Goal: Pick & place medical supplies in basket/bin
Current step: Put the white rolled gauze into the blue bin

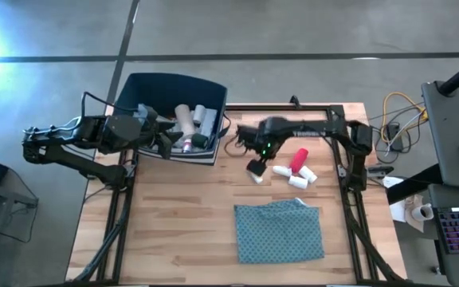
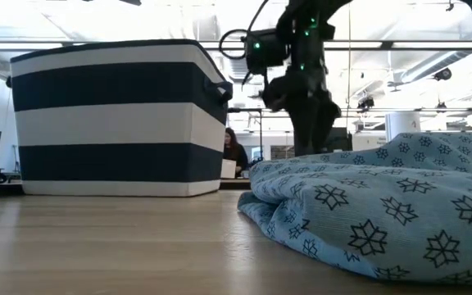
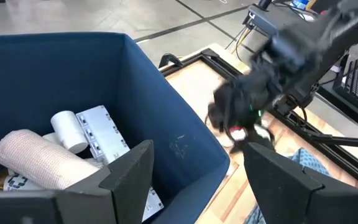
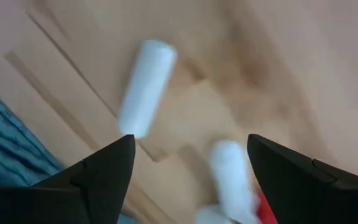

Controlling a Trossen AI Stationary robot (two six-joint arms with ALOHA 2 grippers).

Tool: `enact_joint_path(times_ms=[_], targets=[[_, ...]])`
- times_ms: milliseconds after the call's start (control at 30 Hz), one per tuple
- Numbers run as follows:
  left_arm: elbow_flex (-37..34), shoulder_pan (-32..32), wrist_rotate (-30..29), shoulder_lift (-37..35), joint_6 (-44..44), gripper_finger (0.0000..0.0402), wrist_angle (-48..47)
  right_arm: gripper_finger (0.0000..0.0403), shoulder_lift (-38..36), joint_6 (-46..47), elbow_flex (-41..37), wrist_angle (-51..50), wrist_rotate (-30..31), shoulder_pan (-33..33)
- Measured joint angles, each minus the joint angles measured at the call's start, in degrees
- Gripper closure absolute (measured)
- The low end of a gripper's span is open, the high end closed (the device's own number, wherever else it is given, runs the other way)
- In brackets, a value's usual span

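The navy bin [image 1: 213, 100] stands at the table's far left; in the low view it shows navy and white stripes [image 2: 113, 115]. Inside lie a beige bandage roll [image 3: 39, 162], a white roll [image 3: 70, 130] and a white box [image 3: 104, 134]. My left gripper [image 1: 166, 137] hovers open over the bin's near side [image 3: 197, 180]. On the wood right of the bin lie white rolls [image 1: 281, 170] [image 1: 298, 182] and a red tube [image 1: 299, 159]. My right gripper [image 1: 255, 166] hangs open just left of them, pointing down [image 4: 191, 180], with one white roll [image 4: 145, 87] ahead and another [image 4: 232, 174] between the fingers' line.
A teal patterned cloth [image 1: 281, 231] lies crumpled on the near half of the table and fills the right of the low view [image 2: 383, 205]. A black frame [image 1: 325, 110] edges the table's far and right sides. A person [image 2: 234, 152] sits in the room beyond.
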Motion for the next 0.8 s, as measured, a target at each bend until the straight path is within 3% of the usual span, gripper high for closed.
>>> enact_joint_path(times_ms=[333,533,667,800], targets=[[0.0,0.0,0.0,0.0,0.0,0.0171,0.0,0.0101,0.0,12.7,-11.7,21.3,-0.4,3.9],[0.0,0.0,0.0,0.0,0.0,0.0171,0.0,0.0107,0.0,16.5,-15.9,26.3,0.2,4.3],[0.0,0.0,0.0,0.0,0.0,0.0171,0.0,0.0138,0.0,16.5,-17.6,26.7,1.9,4.4],[0.0,0.0,0.0,0.0,0.0,0.0171,0.0,0.0195,-0.1,16.5,-18.4,26.7,2.3,4.3]])
